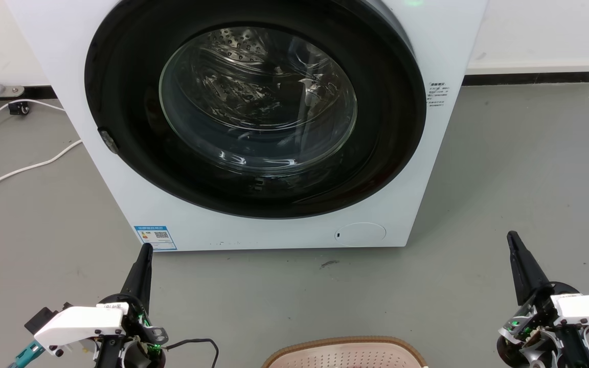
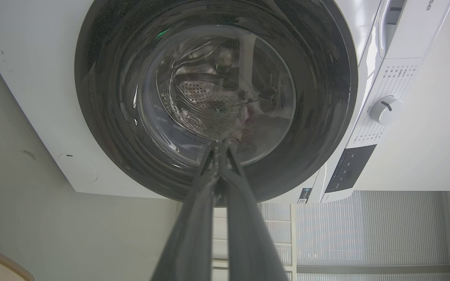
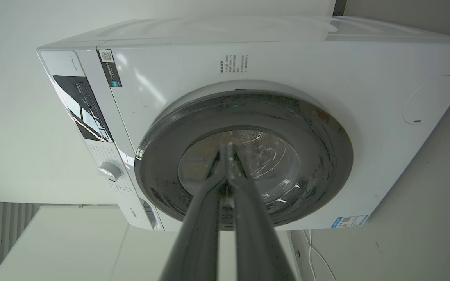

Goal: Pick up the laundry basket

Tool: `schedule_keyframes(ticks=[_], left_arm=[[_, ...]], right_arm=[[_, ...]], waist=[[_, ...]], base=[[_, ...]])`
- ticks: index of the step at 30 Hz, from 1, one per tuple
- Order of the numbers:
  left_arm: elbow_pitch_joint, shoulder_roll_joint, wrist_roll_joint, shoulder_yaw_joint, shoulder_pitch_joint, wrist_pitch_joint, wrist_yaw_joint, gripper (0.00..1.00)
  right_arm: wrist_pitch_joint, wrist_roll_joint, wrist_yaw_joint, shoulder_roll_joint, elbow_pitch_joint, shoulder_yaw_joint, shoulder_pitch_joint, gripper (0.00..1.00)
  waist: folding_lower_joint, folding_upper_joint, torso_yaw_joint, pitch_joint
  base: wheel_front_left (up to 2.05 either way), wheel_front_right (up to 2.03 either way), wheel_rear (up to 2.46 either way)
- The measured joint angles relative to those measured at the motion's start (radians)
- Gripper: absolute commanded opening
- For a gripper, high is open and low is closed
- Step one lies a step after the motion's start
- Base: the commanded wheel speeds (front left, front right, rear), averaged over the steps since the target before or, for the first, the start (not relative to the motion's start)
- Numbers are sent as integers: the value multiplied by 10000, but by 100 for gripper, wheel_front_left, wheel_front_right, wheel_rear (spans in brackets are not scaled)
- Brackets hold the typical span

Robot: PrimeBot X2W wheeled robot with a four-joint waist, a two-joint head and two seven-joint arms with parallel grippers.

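The left tool [image 1: 145, 249] and right tool [image 1: 513, 237] are pinched together, empty — laundry basket [image 1: 345, 353] between them.

Glossy washing machine [image 1: 253, 232], matt perforated plastic laundry basket [image 1: 345, 355]

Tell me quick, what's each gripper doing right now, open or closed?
Left gripper: closed, holding nothing.
Right gripper: closed, holding nothing.

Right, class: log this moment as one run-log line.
stage: pre-grasp | left pincer: shut, empty | right pincer: shut, empty | laundry basket: on floor, untouched
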Motion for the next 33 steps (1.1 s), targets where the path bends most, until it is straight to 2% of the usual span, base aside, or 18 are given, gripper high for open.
schedule_keyframes(ticks=[22,23,33], left_arm=[[2,-12,4,21,-1,33,0,0],[56,-21,2,10,28,31,2,100],[100,-82,146,-370,296,-336,13,100]], right_arm=[[40,-46,0,29,2,-46,-2,0],[36,-44,0,35,58,-40,34,100],[-282,-146,0,75,109,157,323,100]], waist=[[0,0,0,0],[0,0,0,-1],[0,0,8,7]], base=[[0,0,0],[0,0,0],[0,0,0]])
